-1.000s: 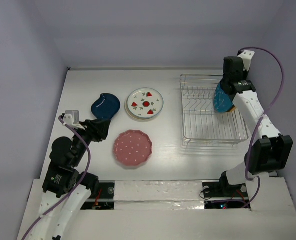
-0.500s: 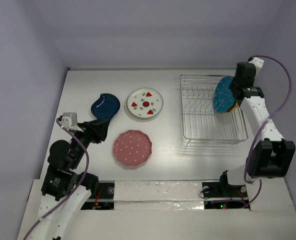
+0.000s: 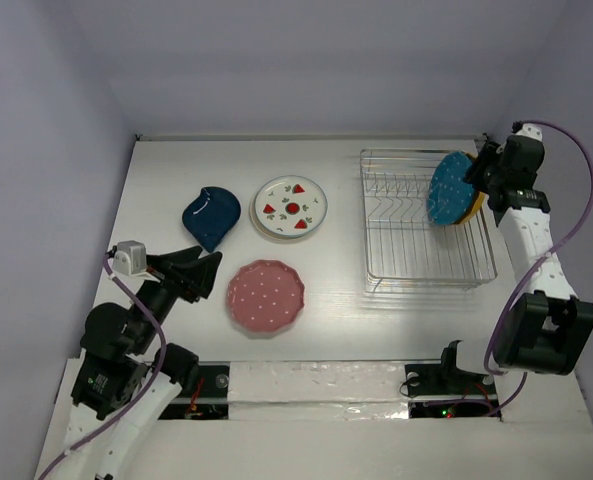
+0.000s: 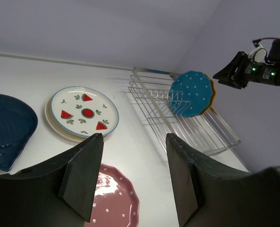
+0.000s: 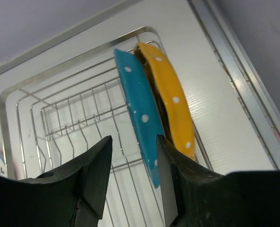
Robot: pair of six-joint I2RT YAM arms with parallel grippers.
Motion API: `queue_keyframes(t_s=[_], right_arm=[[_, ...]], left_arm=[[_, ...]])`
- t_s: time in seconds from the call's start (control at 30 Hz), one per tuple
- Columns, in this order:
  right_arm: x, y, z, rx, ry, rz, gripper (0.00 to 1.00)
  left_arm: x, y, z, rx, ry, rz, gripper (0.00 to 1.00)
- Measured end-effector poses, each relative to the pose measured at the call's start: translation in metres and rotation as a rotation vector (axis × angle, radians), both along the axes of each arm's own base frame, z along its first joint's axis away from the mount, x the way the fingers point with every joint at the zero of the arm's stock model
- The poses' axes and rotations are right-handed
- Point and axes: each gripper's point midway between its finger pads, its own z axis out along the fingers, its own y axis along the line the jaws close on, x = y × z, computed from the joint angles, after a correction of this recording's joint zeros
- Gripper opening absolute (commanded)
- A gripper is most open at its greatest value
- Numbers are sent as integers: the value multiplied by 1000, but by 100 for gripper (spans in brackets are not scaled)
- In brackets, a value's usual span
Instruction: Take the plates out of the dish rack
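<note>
Teal plate & yellow plate are stood upright, face to face, at the far right of the dish rack. R gripper is held part-open, empty, w/ the teal rim lined up betw. its jaws. Only the teal rim should be pinched, then lifted straight up so prongs aren't snagged. L gripper is part-open, empty, near the pink plate on the desk.

Left tool jaws parted, right tool jaws parted, both empty

dish rack: teal plate, yellow plate upright | outside, flat: blue plate, fruit plate, pink plate
</note>
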Motion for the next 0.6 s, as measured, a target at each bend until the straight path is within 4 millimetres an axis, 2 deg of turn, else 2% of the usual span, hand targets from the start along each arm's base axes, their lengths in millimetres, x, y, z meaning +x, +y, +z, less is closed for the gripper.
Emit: queue_keyframes(t_s=[0.17, 0.37, 0.6], right_arm=[[3, 10, 0, -4, 8, 80, 52], [12, 7, -17, -18, 89, 99, 54], [23, -1, -23, -47, 163, 100, 55]], left_arm=[[-7, -3, 4, -11, -19, -28, 54], [-11, -3, 6, -19, -31, -40, 55], [-13, -2, 7, -23, -36, -41, 55]])
